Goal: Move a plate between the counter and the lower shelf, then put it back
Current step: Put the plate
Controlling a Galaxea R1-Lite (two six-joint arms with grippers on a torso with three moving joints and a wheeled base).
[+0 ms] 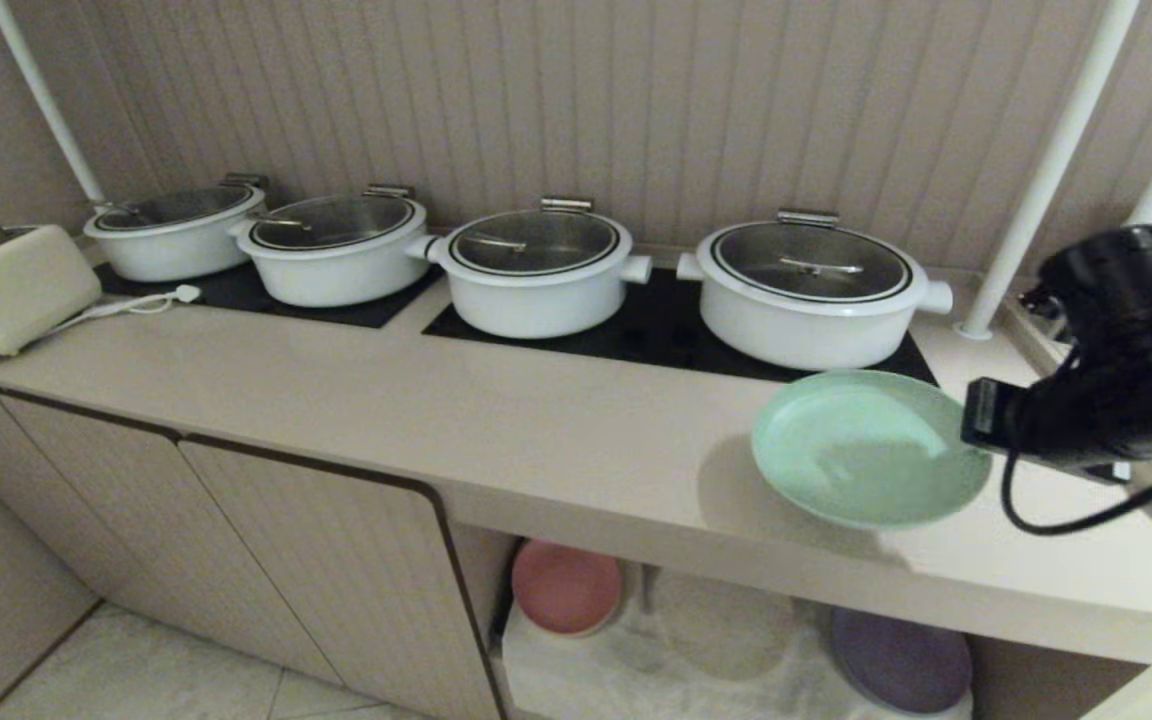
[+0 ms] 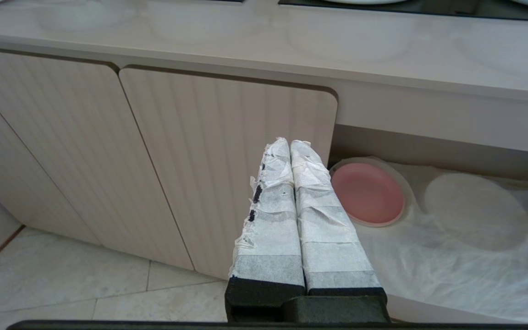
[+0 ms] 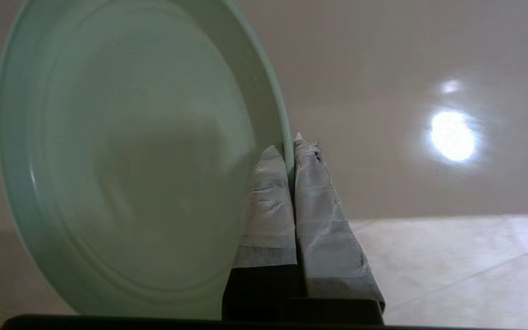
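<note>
My right gripper [image 3: 291, 146] is clamped on the rim of the mint-green plate [image 1: 866, 445], its 2 taped fingers [image 3: 268, 201] pinched tight with the edge between them. I see the plate held tilted above the counter [image 1: 496, 420], just in front of the nearest of 4 white pots [image 1: 811, 295]. Below, the lower shelf [image 1: 726, 640] carries a pink plate [image 1: 566, 588] and a purple plate [image 1: 901, 662]. My left gripper [image 2: 290, 145] is pressed closed and empty, hanging before the cabinet door [image 2: 209, 156].

wall [image 1: 536, 90]: ribbed beige | floor [image 1: 136, 670]: pale tiles | cab. doors [image 1: 336, 560]: ribbed | white poles [image 1: 1046, 170]
</note>
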